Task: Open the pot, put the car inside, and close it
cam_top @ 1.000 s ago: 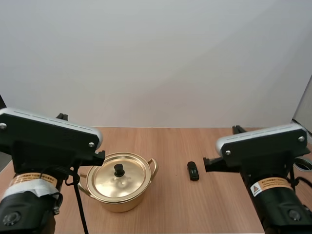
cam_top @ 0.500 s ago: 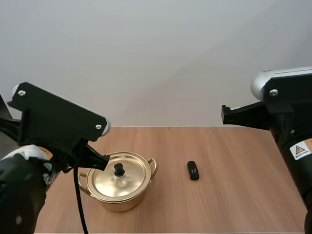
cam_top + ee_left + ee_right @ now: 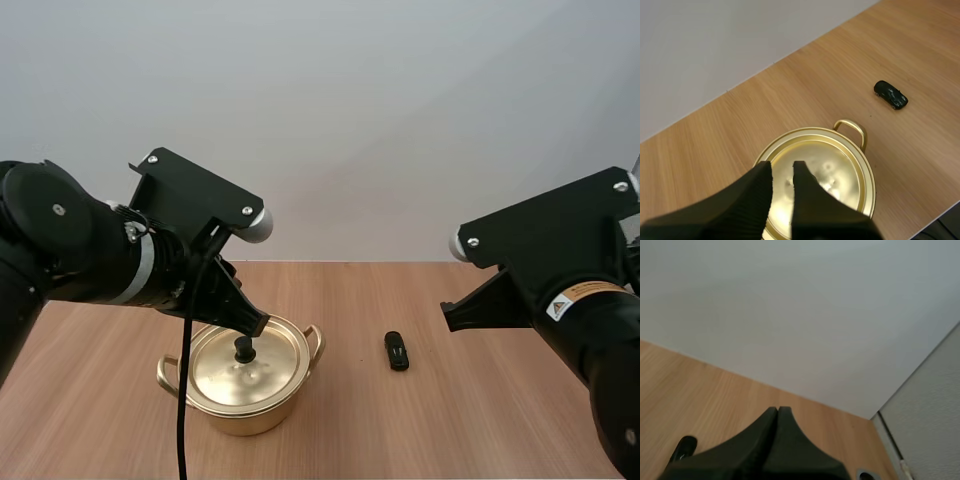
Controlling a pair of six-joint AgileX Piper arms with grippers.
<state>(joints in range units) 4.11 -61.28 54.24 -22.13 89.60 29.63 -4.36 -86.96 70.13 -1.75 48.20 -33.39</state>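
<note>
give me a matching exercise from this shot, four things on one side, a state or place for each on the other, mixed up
Things:
1. lid
2. car
3. left gripper
4. right gripper

States or places:
A. shut on nothing
B. closed on the pot
C. open, over the lid
D. lying on the table, apart from the pot

Pairs: 1-B, 2-D, 3-C, 4-A

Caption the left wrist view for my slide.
Left gripper open over the lidded pot; black car apart on the table.
</note>
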